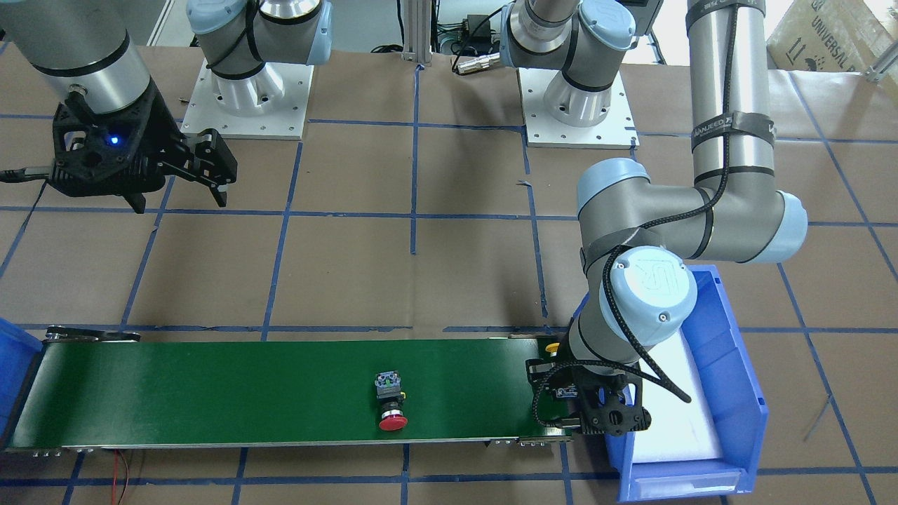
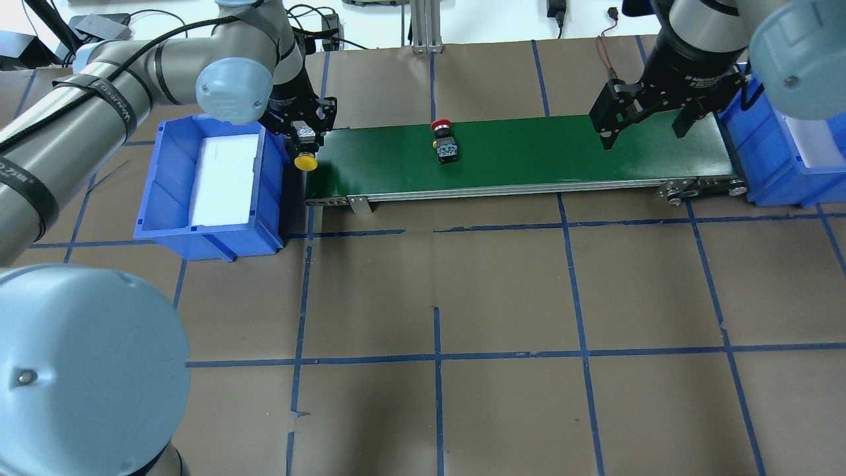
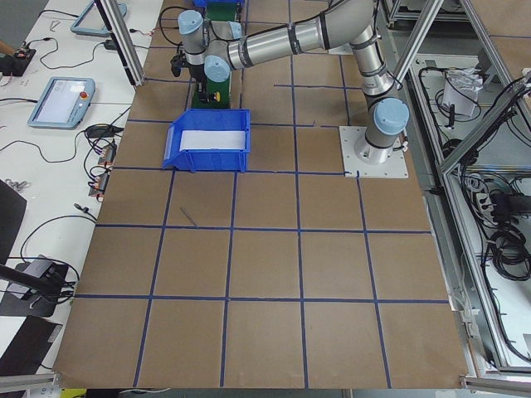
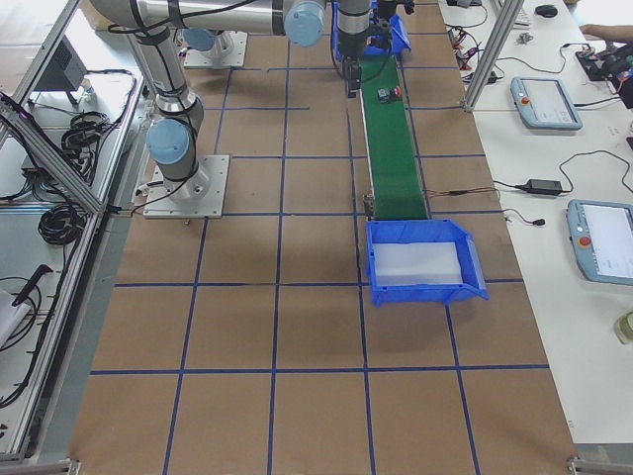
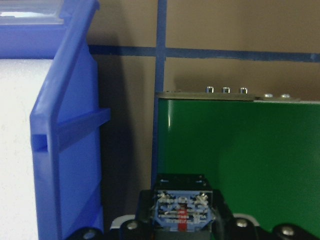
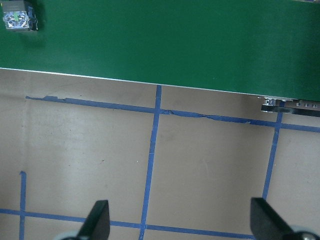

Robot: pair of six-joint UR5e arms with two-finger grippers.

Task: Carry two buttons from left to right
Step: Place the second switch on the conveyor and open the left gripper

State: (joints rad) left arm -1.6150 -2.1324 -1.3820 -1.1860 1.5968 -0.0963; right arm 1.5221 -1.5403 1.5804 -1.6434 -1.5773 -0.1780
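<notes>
The yellow-capped button [image 2: 305, 161] is held in my left gripper [image 2: 306, 137], which is shut on its grey contact block [image 5: 181, 207], over the left end of the green conveyor belt [image 2: 529, 155], beside the left blue bin [image 2: 151, 198]. Its cap peeks out beside the wrist [image 1: 553, 347]. The red-capped button [image 2: 443, 141] lies on its side mid-belt; it also shows in the front view [image 1: 391, 401] and the right wrist view [image 6: 17, 19]. My right gripper [image 2: 644, 125] is open and empty above the table behind the belt's right half; its fingers [image 6: 97, 222] show spread wide.
A blue bin with a white foam liner stands at each end of the belt: the left one [image 1: 736, 365] and the right one [image 2: 767, 165]. The table is brown paper with a blue tape grid [image 2: 436, 357]. Both arm bases stand behind the belt.
</notes>
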